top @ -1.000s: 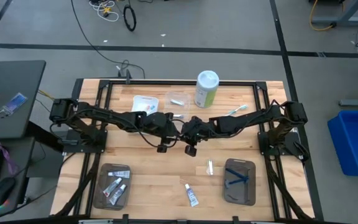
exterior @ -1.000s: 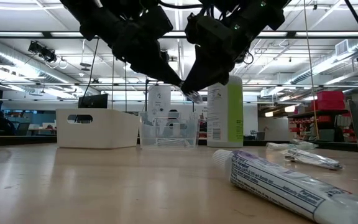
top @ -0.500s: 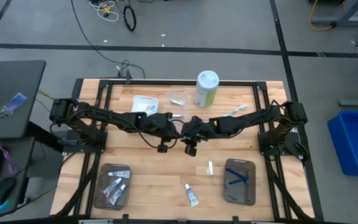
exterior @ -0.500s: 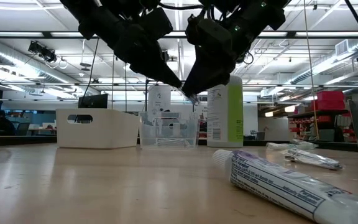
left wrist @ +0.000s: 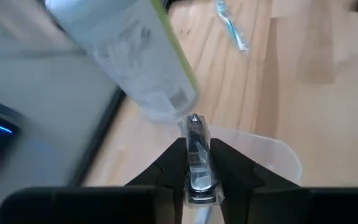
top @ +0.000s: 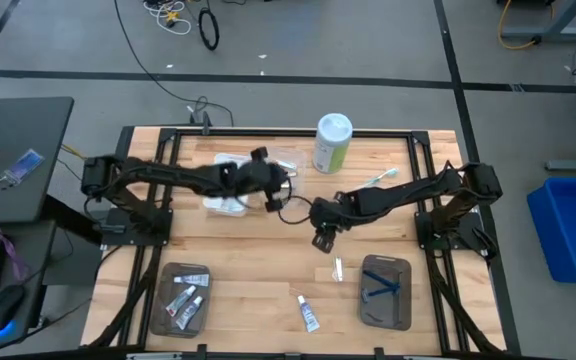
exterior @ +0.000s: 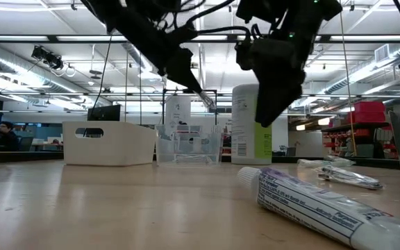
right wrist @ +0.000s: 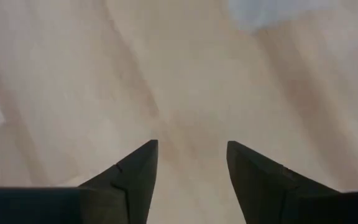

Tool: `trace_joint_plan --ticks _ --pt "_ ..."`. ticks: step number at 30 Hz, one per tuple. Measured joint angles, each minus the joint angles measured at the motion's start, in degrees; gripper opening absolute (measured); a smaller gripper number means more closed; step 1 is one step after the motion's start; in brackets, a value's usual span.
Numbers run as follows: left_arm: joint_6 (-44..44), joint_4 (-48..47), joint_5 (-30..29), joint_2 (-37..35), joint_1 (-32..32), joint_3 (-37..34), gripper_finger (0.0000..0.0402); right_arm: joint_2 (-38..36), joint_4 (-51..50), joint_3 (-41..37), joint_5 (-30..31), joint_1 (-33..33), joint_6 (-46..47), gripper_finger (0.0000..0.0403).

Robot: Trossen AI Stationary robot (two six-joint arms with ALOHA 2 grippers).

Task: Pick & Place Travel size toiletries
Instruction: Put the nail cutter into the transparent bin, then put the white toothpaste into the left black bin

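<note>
Left gripper (left wrist: 194,163): fingers clamped on a small silvery nail clipper, which stands out past the fingertips.
Position: raised above the clear tray (top: 286,158) at the table's far side, just beside the green-and-white canister (top: 332,143).
Right gripper (right wrist: 191,163): fingers apart, nothing between them, over bare wood near the table's middle (top: 324,222).
Nearby: a toothbrush (top: 382,177) to the right of the canister.
Near edge: a white tube (top: 308,312) lying loose between two grey trays (top: 180,298).
</note>
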Motion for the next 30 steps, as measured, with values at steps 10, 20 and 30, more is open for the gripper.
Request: trace_joint_plan --ticks 10,20,30 --pt "-9.50 0.72 21.67 0.00 12.21 -4.65 0.0075 0.03 -2.55 0.00 -1.44 4.73 12.94 0.0212" --pt "-8.97 10.81 27.30 0.02 13.44 -9.40 0.0093 0.06 -7.13 -0.02 -3.70 8.05 28.81 0.0229" --pt "-8.76 15.05 26.21 4.83 13.88 -9.44 0.0094 0.08 -6.94 -0.04 -6.52 10.82 36.68 0.0218"
